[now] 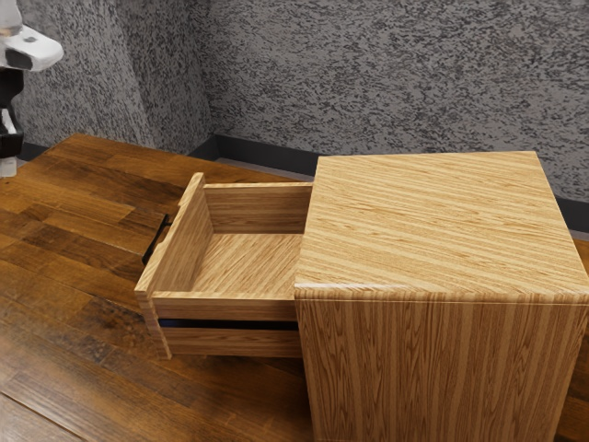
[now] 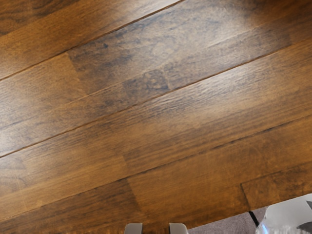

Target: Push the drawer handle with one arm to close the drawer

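Observation:
At the exterior view's left edge hangs my gripper (image 1: pixel 8 158), partly cut off by the frame, above the wooden surface. In the wrist view my gripper (image 2: pixel 156 228) has two fingertips standing apart, with nothing between them. The light wood drawer (image 1: pixel 248 262) is pulled far out of its cabinet (image 1: pixel 442 226), toward the exterior view's left, and its inside is bare. A black bar handle (image 1: pixel 156 240) sits on the drawer's front panel. My gripper is well away from this handle, farther to the exterior view's left, and not touching it.
Dark brown planks form the table (image 1: pixel 78 212) under and around the cabinet. A grey patterned wall (image 1: pixel 368 74) rises behind. In the wrist view, a white rounded part (image 2: pixel 287 217) lies at the lower right, past the planks' edge.

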Robot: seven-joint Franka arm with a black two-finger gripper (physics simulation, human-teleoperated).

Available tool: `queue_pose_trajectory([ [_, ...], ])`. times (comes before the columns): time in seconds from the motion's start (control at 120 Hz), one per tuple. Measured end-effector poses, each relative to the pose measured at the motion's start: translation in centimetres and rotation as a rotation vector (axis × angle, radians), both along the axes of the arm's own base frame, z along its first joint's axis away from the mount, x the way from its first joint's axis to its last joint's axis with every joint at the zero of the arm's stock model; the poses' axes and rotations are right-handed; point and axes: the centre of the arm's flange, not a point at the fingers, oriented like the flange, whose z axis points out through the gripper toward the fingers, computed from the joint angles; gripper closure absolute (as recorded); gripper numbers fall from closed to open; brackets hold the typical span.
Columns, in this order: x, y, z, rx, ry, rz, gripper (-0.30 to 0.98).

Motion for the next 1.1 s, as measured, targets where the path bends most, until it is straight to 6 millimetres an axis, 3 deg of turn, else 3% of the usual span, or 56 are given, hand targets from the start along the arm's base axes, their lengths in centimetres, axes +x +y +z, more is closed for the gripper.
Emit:
queue_pose_trajectory([
  [0.158,1.6,-0.7,-6.1,0.012,-0.022,-0.080,0.77],
  [0.325,2.8,-1.6,-10.1,-0.003,-0.118,-0.184,0.78],
  [0.517,3.5,-3.6,-12.6,-0.019,-0.240,-0.313,0.78],
  [0.75,2.9,-6.6,-15.8,-0.086,-0.344,-0.452,0.78],
  [0.917,3.1,-8.8,-16.7,-0.132,-0.423,-0.539,0.79],
  [1.1,3.4,-11.0,-16.4,-0.159,-0.501,-0.614,0.79],
])
